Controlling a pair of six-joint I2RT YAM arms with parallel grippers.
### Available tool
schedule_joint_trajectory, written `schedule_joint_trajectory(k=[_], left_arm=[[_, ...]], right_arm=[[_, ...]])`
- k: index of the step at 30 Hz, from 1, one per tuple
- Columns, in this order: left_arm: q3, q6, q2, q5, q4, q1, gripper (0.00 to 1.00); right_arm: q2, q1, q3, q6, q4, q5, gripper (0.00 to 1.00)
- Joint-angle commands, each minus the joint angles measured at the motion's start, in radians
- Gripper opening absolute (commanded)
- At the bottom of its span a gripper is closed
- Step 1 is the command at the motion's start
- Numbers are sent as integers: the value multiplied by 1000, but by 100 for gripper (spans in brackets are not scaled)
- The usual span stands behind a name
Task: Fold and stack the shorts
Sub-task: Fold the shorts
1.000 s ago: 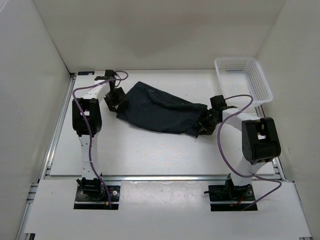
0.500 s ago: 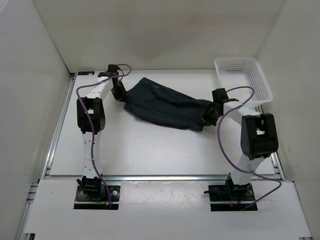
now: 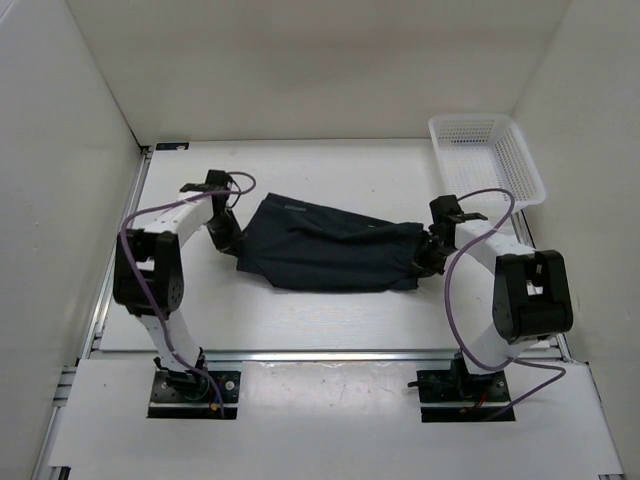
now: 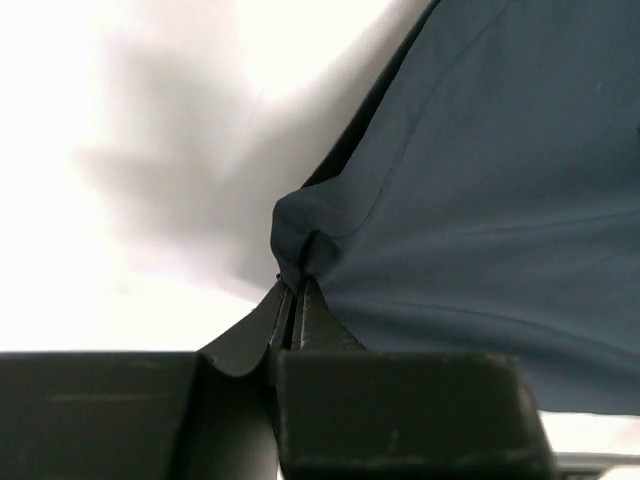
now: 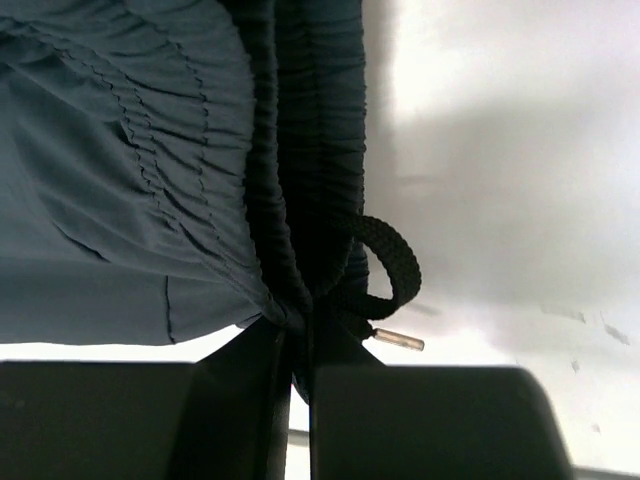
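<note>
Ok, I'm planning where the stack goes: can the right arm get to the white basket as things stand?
Probably yes: the basket sits beyond the right gripper, only bare table between them. But that gripper is shut on the shorts at the waistband, so the fabric would come along.

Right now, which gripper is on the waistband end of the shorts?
The right gripper: its jaws pinch the gathered waistband of the shorts, drawstring looped beside them. The left gripper pinches a plain, smooth corner instead.
</note>
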Motion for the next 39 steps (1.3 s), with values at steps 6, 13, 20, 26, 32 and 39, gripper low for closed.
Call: schedule_joint_trajectory(k=[6,13,20,26,32,39], left_arm=[[-249,-6,-267,-37,-11,-4,33],[-20,27,-219,-154,-103,-4,71],[367,93,70,-88,-113,-33,71],[662,122,376,-88,-231,-89,73],[696,122,457,-63,-240,-109,67],[653,90,382,-94,-218,-109,35]], right_arm=[[-130,-4,-65,-64,-85,2,48],[-171,-4,-12,-73,-143,66,89],[-194,-4,19,-52,-143,80,82],[-185,-4,41,-41,-143,80,80],[-185,-4,50,-41,-153,90,80],[-176,-14,59,-50,-162,100,80]])
